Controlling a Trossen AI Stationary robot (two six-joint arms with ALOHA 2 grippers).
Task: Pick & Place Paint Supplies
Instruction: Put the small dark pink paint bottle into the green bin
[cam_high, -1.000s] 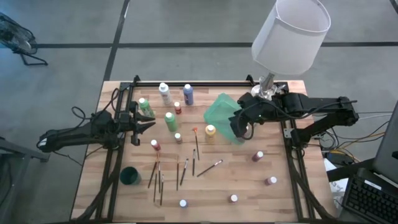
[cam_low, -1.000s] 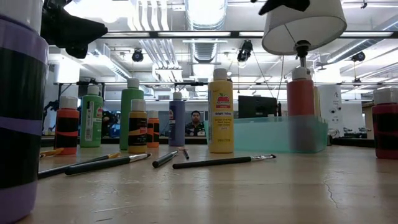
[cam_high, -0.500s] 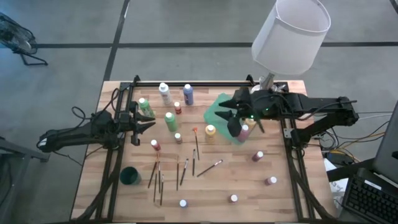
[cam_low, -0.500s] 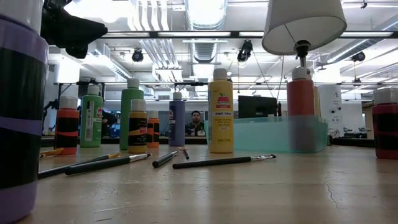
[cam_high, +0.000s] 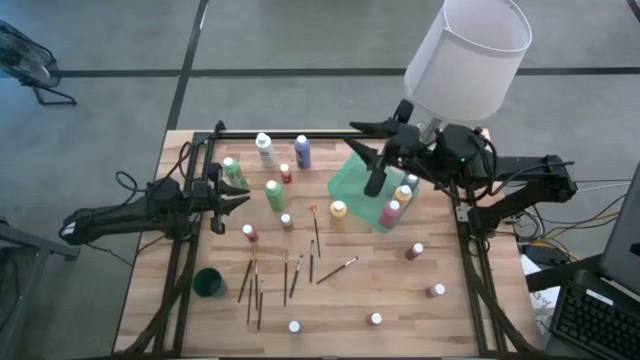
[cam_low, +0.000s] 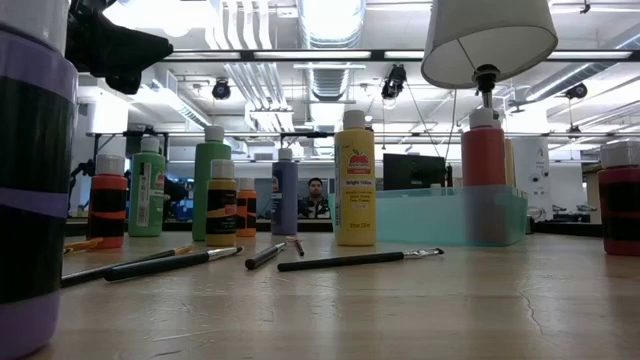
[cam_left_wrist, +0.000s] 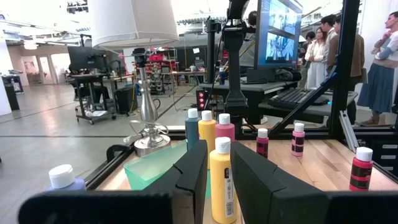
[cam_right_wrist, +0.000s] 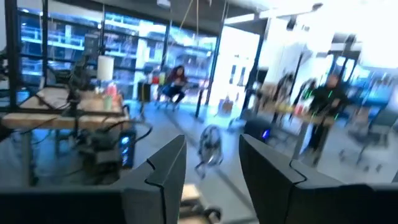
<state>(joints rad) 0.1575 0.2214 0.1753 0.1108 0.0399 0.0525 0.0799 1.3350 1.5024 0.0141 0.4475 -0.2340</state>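
Paint bottles with white caps stand about the table: green, yellow, blue, white, red. Several thin brushes lie flat near the front. Pink, yellow and teal bottles stand upright in the translucent green tray. My right gripper hangs high above the tray's far side, pointing about level, open, with nothing between its fingers. My left gripper waits at the table's left, level, open by a narrow gap and touching nothing.
A lamp with a white shade stands at the far right corner, close to my right arm. A small dark green cup sits front left. Dark red bottles stand front right. People are in the room beyond.
My right gripper has risen from well above the tray and swung toward the far edge, tipping from pointing down to about level while rolling. The pink bottle it covered now shows standing in the tray.
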